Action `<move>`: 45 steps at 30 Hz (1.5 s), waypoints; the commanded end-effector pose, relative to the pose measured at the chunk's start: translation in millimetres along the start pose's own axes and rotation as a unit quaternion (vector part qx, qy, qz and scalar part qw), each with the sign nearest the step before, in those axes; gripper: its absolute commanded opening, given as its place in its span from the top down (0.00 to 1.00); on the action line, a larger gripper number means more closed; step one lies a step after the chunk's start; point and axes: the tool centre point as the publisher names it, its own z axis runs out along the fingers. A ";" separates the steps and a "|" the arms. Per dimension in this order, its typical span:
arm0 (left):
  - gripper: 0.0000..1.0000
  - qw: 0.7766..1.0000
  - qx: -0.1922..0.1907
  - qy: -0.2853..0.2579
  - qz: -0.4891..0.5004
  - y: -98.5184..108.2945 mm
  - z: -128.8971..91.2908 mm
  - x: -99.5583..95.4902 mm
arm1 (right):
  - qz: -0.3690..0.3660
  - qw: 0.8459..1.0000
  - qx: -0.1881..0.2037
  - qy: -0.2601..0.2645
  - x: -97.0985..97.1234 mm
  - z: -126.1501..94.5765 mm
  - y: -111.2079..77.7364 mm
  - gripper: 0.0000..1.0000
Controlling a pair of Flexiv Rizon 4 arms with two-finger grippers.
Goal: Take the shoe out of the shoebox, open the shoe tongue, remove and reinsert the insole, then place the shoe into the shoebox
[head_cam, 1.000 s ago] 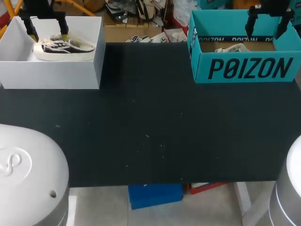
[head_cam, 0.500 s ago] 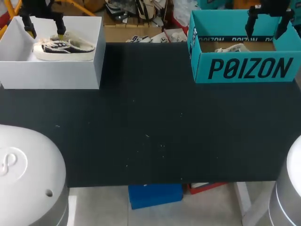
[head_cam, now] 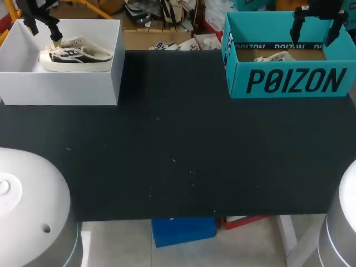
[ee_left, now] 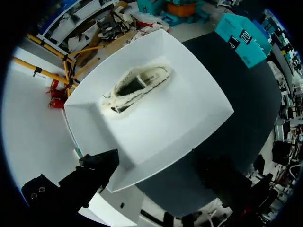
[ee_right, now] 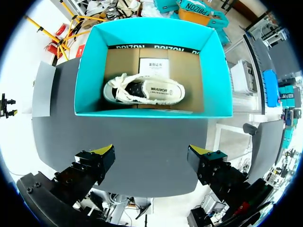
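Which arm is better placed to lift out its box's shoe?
Likely the right: the open right gripper hangs centred over the teal box, its shoe straight ahead. The left gripper sits off toward a corner of the white box.

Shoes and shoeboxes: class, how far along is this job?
Done: nothing visibly; one shoe lies in the white box, another shoe in the teal box. In hand: nothing; left gripper and right gripper hover open, empty. Left: apparently every step.
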 end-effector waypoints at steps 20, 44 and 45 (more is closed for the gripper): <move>0.00 0.878 -0.007 0.076 0.472 -59.1 35.9 -59.1 | 0.000 1.000 0.000 0.000 0.1 -0.2 0.0 0.00; 0.00 0.878 0.011 0.052 0.477 -60.9 89.4 -33.2 | 0.000 1.000 0.000 0.000 0.1 -0.2 0.0 0.00; 0.00 0.875 0.017 0.055 0.482 -63.0 91.1 -29.9 | 0.000 1.000 0.000 0.000 0.1 -0.2 0.0 0.00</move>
